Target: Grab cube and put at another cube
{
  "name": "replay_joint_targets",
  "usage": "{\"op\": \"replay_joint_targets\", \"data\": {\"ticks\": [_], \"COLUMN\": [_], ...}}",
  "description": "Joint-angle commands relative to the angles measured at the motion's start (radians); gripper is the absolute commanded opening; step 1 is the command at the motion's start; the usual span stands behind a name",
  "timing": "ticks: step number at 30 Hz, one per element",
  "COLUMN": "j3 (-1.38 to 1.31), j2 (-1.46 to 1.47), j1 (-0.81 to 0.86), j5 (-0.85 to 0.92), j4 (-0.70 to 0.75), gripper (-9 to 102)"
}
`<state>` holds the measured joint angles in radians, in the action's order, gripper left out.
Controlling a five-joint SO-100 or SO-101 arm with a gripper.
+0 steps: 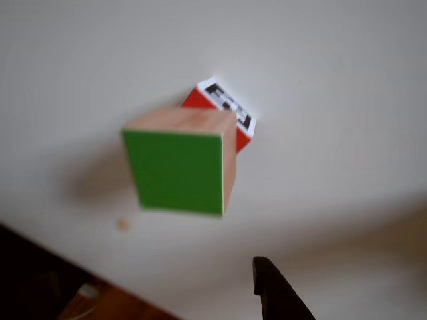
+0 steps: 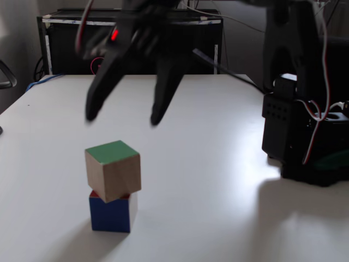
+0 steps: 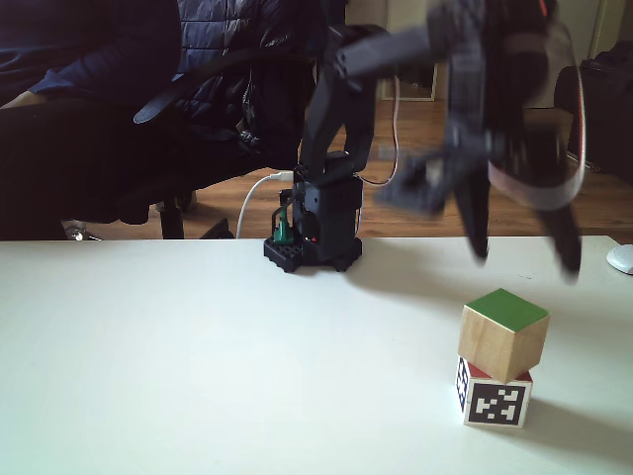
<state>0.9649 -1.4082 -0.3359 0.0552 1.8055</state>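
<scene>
The wooden cube (image 2: 113, 169) with its green face up rests, slightly twisted, on top of the other cube (image 2: 112, 214). In a fixed view that lower cube shows a blue side and a sliver of red. In another fixed view the wooden cube (image 3: 502, 336) sits on the marker cube (image 3: 495, 401), whose black-and-white code faces the camera. My gripper (image 2: 124, 114) hangs open above the stack, blurred, touching neither cube. Its fingers (image 3: 480, 247) straddle the air over the green face. In the other view the green face (image 1: 177, 167) covers most of the red marker cube (image 1: 230, 110), and one dark finger (image 1: 273, 293) enters from below.
The arm's black base (image 2: 305, 131) stands at the right of the white table (image 2: 218, 164). A black cabinet (image 2: 71, 43) stands behind the table. A person in dark clothes (image 3: 119, 109) sits beyond the far edge. The table edge (image 1: 80, 267) runs close at lower left.
</scene>
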Motion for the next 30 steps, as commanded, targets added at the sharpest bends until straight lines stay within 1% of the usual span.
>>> {"op": "replay_joint_targets", "data": {"ticks": [1,4,7,9,11,12,13,14,15,16,17,18,21,25,30], "j3": [0.014,0.049,0.1,0.173,0.321,0.414,0.509,0.612,0.706,0.787,0.839,0.877,0.954,1.117,1.371], "j2": [-0.186,-0.327,-0.485,-0.617,-0.805,-0.92,-1.043,-1.17,-1.29,-1.391,-1.459,-1.5,-1.532,-1.554,-1.563], "j1": [-0.009,0.009,0.074,0.13,0.184,0.209,0.235,0.253,0.247,0.216,0.176,0.152,0.147,0.296,0.327], "j5": [-0.014,-0.017,-0.029,-0.044,-0.06,-0.081,-0.124,-0.175,-0.189,-0.163,-0.124,-0.098,0.023,-0.04,-0.057], "j4": [0.002,0.002,-0.012,-0.06,-0.166,-0.23,-0.299,-0.374,-0.437,-0.472,-0.477,-0.469,-0.445,-0.499,-0.569], "gripper": [45,46,47,48,47,42,34,30,26,23,19,16,0,0,0]}}
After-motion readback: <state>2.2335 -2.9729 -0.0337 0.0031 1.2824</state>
